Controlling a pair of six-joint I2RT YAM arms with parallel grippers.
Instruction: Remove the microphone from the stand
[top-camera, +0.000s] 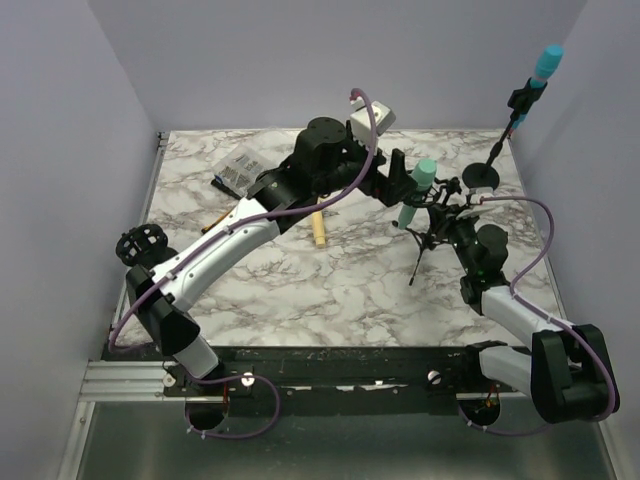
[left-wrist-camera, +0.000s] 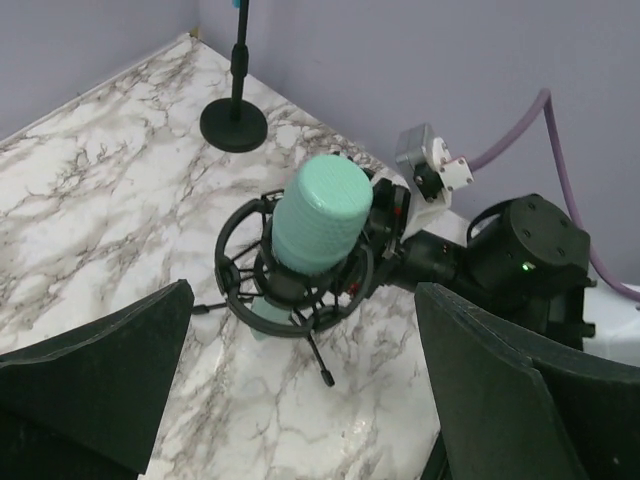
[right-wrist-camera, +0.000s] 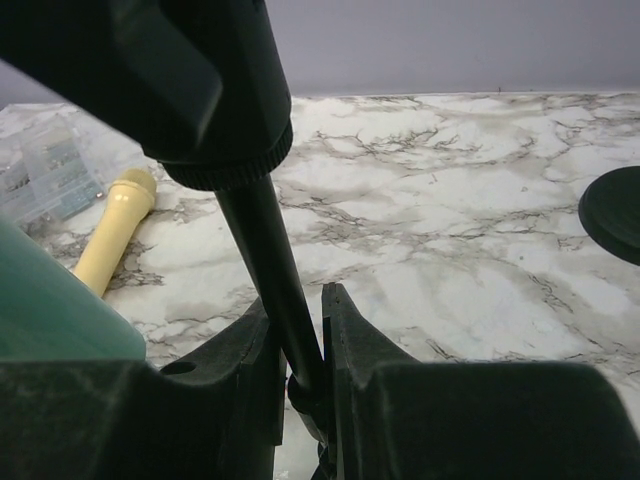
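Left wrist view: the mint-green cylindrical microphone (left-wrist-camera: 320, 215) sits in the shock mount of the black tripod stand (right-wrist-camera: 262, 250) held above the marble counter (left-wrist-camera: 90, 200); left jaws gape wide, right jaws clench the stand's rod.

Marble-patterned table (top-camera: 300, 290), white with grey veins, walled on three sides.
- Far left: clear plastic box (top-camera: 238, 170) laid flat, small parts seen inside.
- Centre, just right of box: cream handle (top-camera: 318, 230), lying on its side.
- Right of centre: tripod stand (top-camera: 420, 262), thin black legs held above marble.
- Far right corner: round-base stand (top-camera: 482, 177), disc base flat on top.
- Left edge: black wire cage (top-camera: 140, 243); contact with table not discernible.
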